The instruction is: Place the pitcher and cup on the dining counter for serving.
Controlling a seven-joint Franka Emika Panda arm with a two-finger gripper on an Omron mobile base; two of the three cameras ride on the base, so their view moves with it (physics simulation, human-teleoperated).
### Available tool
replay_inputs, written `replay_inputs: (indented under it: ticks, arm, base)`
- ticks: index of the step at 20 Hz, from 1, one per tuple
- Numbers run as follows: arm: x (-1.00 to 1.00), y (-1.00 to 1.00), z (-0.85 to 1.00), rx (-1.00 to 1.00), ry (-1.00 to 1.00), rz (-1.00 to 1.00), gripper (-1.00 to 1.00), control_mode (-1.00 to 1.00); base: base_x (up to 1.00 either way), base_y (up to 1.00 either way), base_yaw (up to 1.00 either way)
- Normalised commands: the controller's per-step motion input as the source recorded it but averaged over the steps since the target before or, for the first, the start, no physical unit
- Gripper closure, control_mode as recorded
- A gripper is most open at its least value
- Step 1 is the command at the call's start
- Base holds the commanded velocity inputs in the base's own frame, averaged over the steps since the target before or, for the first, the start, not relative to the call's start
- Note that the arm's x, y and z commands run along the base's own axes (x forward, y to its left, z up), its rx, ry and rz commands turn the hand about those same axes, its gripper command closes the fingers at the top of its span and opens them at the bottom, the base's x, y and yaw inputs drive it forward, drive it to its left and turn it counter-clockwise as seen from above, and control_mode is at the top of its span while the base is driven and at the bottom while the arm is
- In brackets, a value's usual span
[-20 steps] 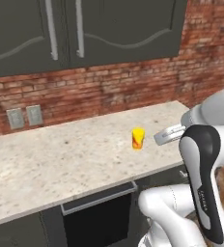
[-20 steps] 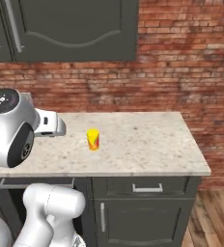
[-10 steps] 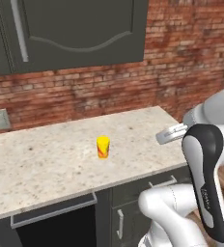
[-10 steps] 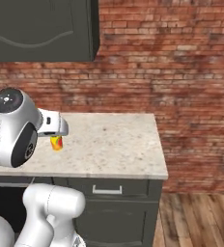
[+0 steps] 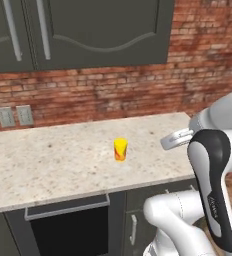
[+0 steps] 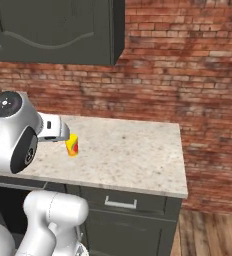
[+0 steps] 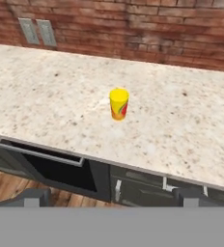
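While the cup (image 5: 120,149) stands upright and alone on the speckled counter (image 5: 48,165) by the brick wall (image 6: 188,75), the whole view has slid sideways since a moment ago: the base is driving, not the cup. The gripper (image 7: 114,195) is wide open, empty, well short of it, so the pickup is probably next.

Cup (image 7: 119,103) ahead of gripper: smooth, matt yellow w/ red-orange marks, looks plastic. Counter top (image 7: 46,96) under it: speckled beige stone, low sheen. Wall (image 7: 147,38) beyond: rough red brick. Cabinet fronts (image 5: 108,30) above: matt dark grey, metal handles. Floor (image 6: 213,235) below: wood planks.
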Motion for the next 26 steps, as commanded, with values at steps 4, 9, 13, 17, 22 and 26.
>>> replay_inputs:
  ticks: [4, 9, 13, 17, 22, 26]
  arm:
    - [0.00, 0.00, 0.00, 0.00, 0.00, 0.00, -1.00, 1.00]
    - [0.00, 0.00, 0.00, 0.00, 0.00, 0.00, -1.00, 1.00]
    - [0.00, 0.00, 0.00, 0.00, 0.00, 0.00, -1.00, 1.00]
    - [0.37, 0.11, -0.10, 0.00, 0.15, -0.02, -1.00, -1.00]
    - [0.78, 0.20, -0.32, 0.00, 0.31, -0.12, -1.00, -1.00]
    - [0.71, 0.02, -0.41, 0.00, 0.28, -0.14, -1.00, -1.00]
  base:
    - [0.38, 0.00, 0.00]
    - [0.38, 0.05, 0.00]
    - [0.37, 0.07, 0.00]
    - [0.09, 0.03, 0.00]
    - [0.00, 0.00, 0.00]
    - [0.00, 0.00, 0.00]
